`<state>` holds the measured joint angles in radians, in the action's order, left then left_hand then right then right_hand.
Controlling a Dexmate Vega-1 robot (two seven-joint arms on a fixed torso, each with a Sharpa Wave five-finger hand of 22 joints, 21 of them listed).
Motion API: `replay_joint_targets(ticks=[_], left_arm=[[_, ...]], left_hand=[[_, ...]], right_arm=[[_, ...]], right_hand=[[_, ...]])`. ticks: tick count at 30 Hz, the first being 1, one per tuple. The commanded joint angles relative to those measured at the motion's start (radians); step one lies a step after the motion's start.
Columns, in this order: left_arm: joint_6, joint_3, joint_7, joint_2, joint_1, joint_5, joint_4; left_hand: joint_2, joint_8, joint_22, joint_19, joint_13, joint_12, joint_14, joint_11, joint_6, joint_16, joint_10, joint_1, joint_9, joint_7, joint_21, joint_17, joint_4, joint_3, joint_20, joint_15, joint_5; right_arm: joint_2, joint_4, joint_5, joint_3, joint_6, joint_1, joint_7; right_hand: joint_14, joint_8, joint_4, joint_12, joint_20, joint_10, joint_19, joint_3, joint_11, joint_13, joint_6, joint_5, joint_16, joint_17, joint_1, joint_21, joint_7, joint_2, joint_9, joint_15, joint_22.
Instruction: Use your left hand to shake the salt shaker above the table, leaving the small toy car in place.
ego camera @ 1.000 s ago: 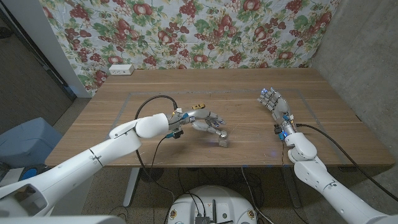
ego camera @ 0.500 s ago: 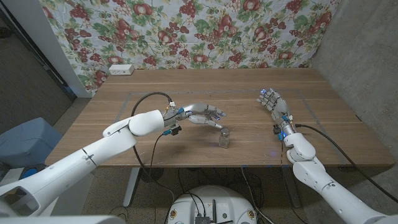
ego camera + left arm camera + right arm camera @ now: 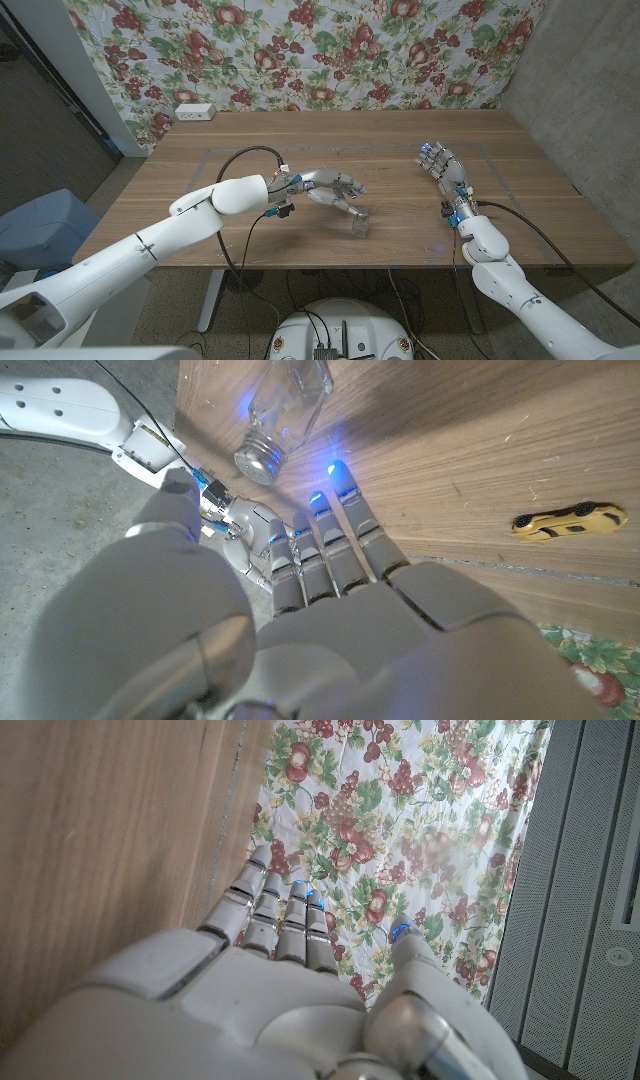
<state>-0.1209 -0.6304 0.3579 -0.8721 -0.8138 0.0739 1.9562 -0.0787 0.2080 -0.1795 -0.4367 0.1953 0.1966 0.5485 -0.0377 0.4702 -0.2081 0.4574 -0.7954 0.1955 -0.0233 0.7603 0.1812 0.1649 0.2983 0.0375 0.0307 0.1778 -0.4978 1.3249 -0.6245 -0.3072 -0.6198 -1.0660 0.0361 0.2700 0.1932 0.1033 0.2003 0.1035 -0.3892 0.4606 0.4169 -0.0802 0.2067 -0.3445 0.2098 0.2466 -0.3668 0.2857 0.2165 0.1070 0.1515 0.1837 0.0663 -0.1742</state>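
Observation:
A clear glass salt shaker with a metal cap stands on the wooden table near its front middle. My left hand hovers just behind and above it, fingers apart and stretched toward it, holding nothing. In the left wrist view the shaker lies just past my fingertips, with a small gap between. The small yellow toy car sits on the wood off to the side of that hand. My right hand is held level above the right of the table with its fingers extended, empty.
A white socket box sits at the table's back left corner. A floral cloth hangs behind the table. A black cable loops off my left forearm. A faint taped rectangle marks the tabletop.
My left hand lifted back off the shaker, which stayed standing on the table, then dipped toward it again with fingers spread. The right hand has not moved.

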Motion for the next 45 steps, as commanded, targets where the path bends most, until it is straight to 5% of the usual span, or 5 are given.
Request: replay_joint_targets(ticks=[1,16,27,33,45], left_arm=[[0.054,-0.059,0.095,0.005,0.067,0.071,0.011],[0.032,-0.089,0.070,0.038,0.067,0.133,-0.010],[0.058,-0.056,-0.123,0.034,-0.026,0.260,0.035],[0.043,-0.041,-0.239,0.039,-0.066,0.347,0.035],[-0.004,-0.009,-0.319,0.059,-0.102,0.345,0.013]], left_hand=[[-0.001,0.005,-0.001,-0.013,0.002,0.008,0.011,0.000,0.008,-0.005,0.008,-0.016,0.000,0.001,0.001,0.004,0.006,0.000,-0.002,0.003,0.001],[0.111,0.036,-0.005,-0.080,0.003,0.033,0.077,-0.021,0.117,-0.029,0.113,-0.144,0.004,0.020,0.016,0.006,0.015,0.080,-0.014,0.024,0.023],[0.202,0.077,-0.020,-0.258,0.006,0.091,0.418,-0.045,0.357,-0.117,0.427,-0.361,0.016,0.058,0.139,0.017,0.037,0.234,-0.137,0.202,0.027],[0.180,0.098,-0.039,-0.349,0.013,0.110,0.615,-0.033,0.503,-0.197,0.576,-0.519,0.028,0.071,0.287,0.034,0.026,0.238,-0.219,0.209,0.016],[0.148,0.099,-0.058,-0.365,0.015,0.116,0.712,-0.026,0.596,-0.257,0.649,-0.562,0.022,0.096,0.384,0.082,0.024,0.214,-0.238,0.207,0.004]], right_arm=[[0.005,0.017,0.002,0.014,-0.032,-0.039,-0.022],[0.003,0.021,-0.006,0.031,-0.064,-0.081,-0.025],[-0.003,0.029,-0.002,0.033,-0.063,-0.083,-0.020],[-0.007,0.033,-0.003,0.033,-0.058,-0.086,-0.019],[-0.007,0.028,-0.007,0.033,-0.055,-0.085,-0.014]], right_hand=[[0.002,0.001,0.001,0.005,0.003,-0.004,0.007,0.000,-0.002,0.002,0.002,-0.005,0.001,0.000,0.000,-0.005,-0.002,0.006,0.003,0.006,-0.006],[0.004,0.002,0.000,0.006,0.006,-0.009,0.009,-0.001,-0.005,0.002,-0.001,-0.006,0.001,0.001,-0.004,-0.005,-0.002,0.004,0.003,0.008,-0.006],[0.005,0.003,0.000,0.007,0.006,-0.011,0.011,-0.002,-0.007,0.002,-0.003,-0.007,0.001,0.001,-0.008,-0.005,-0.002,0.003,0.003,0.008,-0.006],[0.006,0.003,0.000,0.007,0.006,-0.011,0.011,-0.002,-0.004,0.002,-0.003,-0.007,0.002,0.001,-0.009,-0.005,-0.002,0.003,0.003,0.008,-0.006],[0.007,0.003,0.000,0.006,0.007,-0.011,0.011,-0.002,-0.005,0.002,-0.003,-0.007,0.002,0.002,-0.011,-0.006,-0.002,0.003,0.003,0.007,-0.006]])
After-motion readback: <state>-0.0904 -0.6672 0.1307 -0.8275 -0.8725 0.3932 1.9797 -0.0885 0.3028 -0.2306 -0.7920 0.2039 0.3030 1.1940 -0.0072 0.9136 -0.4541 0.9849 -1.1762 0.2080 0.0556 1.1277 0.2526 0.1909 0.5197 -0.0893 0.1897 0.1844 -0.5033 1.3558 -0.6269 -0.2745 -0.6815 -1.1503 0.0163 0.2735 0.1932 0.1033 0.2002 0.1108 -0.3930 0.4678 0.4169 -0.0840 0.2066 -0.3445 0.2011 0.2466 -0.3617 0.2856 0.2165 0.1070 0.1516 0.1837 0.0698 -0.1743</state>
